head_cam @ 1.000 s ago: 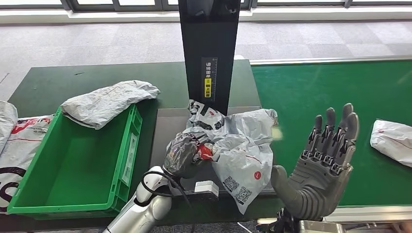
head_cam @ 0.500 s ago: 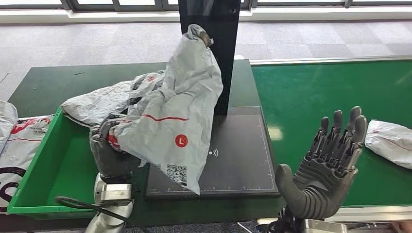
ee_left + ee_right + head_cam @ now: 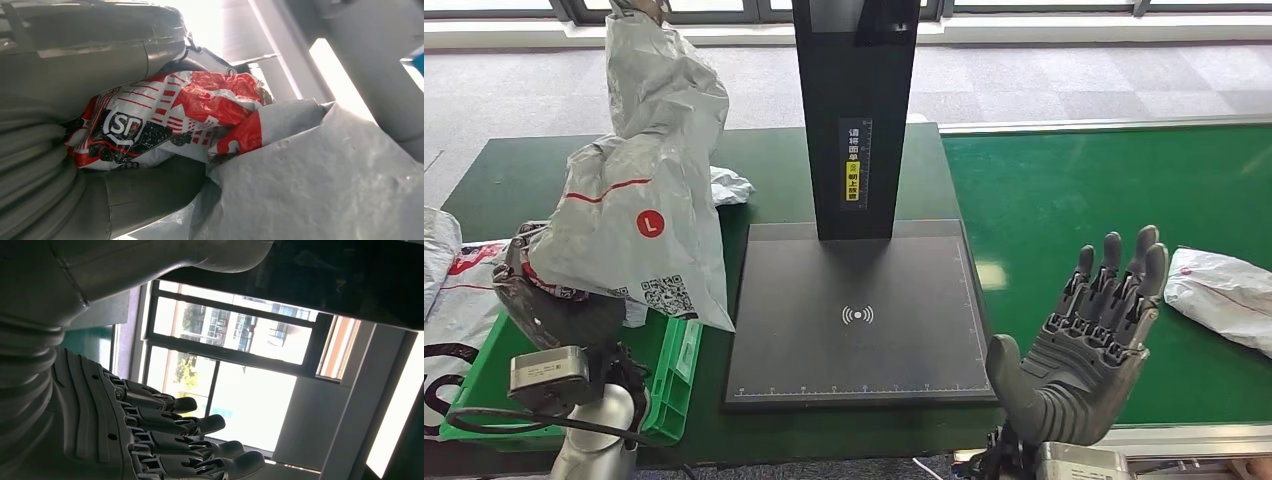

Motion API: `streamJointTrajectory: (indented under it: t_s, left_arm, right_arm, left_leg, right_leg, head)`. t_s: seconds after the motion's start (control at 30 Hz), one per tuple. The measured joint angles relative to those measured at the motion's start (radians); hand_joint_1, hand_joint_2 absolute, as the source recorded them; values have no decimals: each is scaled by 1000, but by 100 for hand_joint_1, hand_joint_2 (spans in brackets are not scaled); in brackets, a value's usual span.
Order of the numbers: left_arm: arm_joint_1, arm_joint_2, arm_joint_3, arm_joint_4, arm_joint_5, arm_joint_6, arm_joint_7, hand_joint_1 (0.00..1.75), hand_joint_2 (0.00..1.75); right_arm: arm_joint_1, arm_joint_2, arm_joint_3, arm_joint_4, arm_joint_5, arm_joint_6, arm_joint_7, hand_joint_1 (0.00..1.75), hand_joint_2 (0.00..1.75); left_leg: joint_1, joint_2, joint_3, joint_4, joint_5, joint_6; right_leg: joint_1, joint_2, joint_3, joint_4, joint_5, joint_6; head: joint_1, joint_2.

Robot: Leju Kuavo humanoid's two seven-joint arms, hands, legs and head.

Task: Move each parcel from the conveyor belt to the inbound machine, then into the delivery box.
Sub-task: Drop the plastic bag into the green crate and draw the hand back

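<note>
My left hand (image 3: 554,305) grips a crumpled grey parcel bag (image 3: 639,190) by its red-printed end and holds it up over the green delivery box (image 3: 669,375) at the left. Close up, the left wrist view has that red and white print (image 3: 165,120) bunched between the thumb and fingers. The black inbound machine plate (image 3: 864,310) with its upright column (image 3: 854,110) stands bare in the middle. My right hand (image 3: 1089,345) is raised with its fingers apart and holds nothing, near the front edge of the green conveyor belt (image 3: 1074,190). Another grey parcel (image 3: 1224,290) lies on the belt at the right.
A second grey parcel (image 3: 729,185) peeks out behind the held bag at the box's far side. More parcels (image 3: 449,290) lie on the dark green table at the far left. In the right wrist view, my spread fingers (image 3: 170,440) point toward windows.
My left hand has lifted the bag off the machine plate and swung it left, over the green box. The right hand has barely moved.
</note>
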Motion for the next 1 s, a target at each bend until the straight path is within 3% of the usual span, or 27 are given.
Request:
streamJointTrajectory:
  t_s: [0.2, 0.27, 0.4, 0.6, 0.8, 1.0]
  left_arm:
    - [-86, 21, 17, 204, 53, -14, 0, 175, 175]
    - [-141, 24, 17, 316, 4, -17, 17, 175, 175]
    - [-300, 21, 27, 633, -302, -17, 138, 175, 175]
    - [-503, 7, 40, 1009, -510, -44, 364, 175, 175]
    - [-626, 4, 40, 1195, -676, -124, 616, 175, 175]
    - [-658, 8, 40, 1260, -703, -136, 644, 175, 175]
  right_arm:
    - [-1, 0, 2, 24, -7, -21, -7, 0, 175]
    - [-3, 0, 3, 30, -10, -22, -10, 0, 175]
    - [-18, 0, 3, 43, -15, -3, -11, 0, 175]
    - [-28, 0, 3, 52, 4, 16, -4, 0, 175]
    - [-33, 7, 3, 52, 14, 67, 4, 0, 175]
    - [-37, 17, 3, 52, 11, 96, 2, 0, 175]
  left_leg:
    - [0, -1, 3, 0, 1, 0]
    - [0, -2, 3, 0, 2, 0]
    - [-1, -3, 2, 0, 4, 0]
    - [-1, -1, 2, 1, 4, 0]
    - [0, -1, 0, 0, 4, 0]
    - [0, 0, 0, 0, 4, 0]
  right_leg:
    - [0, -1, 0, 0, 0, 0]
    - [0, -2, 0, 0, 1, 0]
    - [0, -3, 0, 0, 4, 0]
    - [0, -1, -1, 0, 4, 0]
    - [0, 0, -2, 1, 4, 0]
    - [0, 0, -3, 1, 4, 0]
  head:
    - [0, 0]
    - [0, 0]
    - [0, 0]
    - [0, 0]
    - [0, 0]
    - [0, 0]
